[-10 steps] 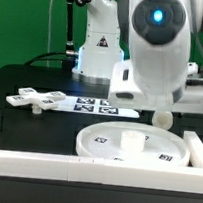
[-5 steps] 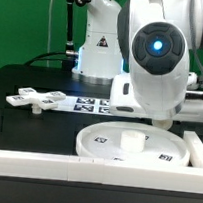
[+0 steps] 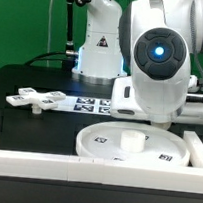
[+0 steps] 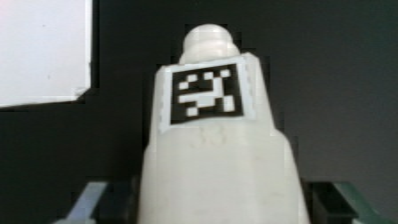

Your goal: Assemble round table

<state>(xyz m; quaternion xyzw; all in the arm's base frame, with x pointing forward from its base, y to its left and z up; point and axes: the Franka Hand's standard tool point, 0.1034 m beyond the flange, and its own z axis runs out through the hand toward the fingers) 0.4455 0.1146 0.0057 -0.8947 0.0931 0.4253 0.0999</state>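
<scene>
Nearest, a white border wall point(image 3: 43, 165) runs across the front. Just behind it the round disc point(image 3: 163, 154) lies flat, a short stub point(image 3: 132, 141) upright at its middle. Over the disc's far edge, toward the exterior view's right, the gripper point(image 4: 214, 200) is clamped on the tagged post point(image 4: 214, 120). Farther off, at the exterior view's left, lies the cross-shaped foot point(image 3: 34, 100), with the marker board point(image 3: 94, 106) beside it.

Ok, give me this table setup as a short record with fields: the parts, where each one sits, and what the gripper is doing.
gripper: seems shut on the post, a finger on either side
post: white, tag facing the wrist camera
disc: flat on the table, just behind the front wall, small stub at its centre
cross foot: lying at the exterior view's left, apart from the disc
marker board: flat, behind the disc
assembly: post not yet on the disc
</scene>
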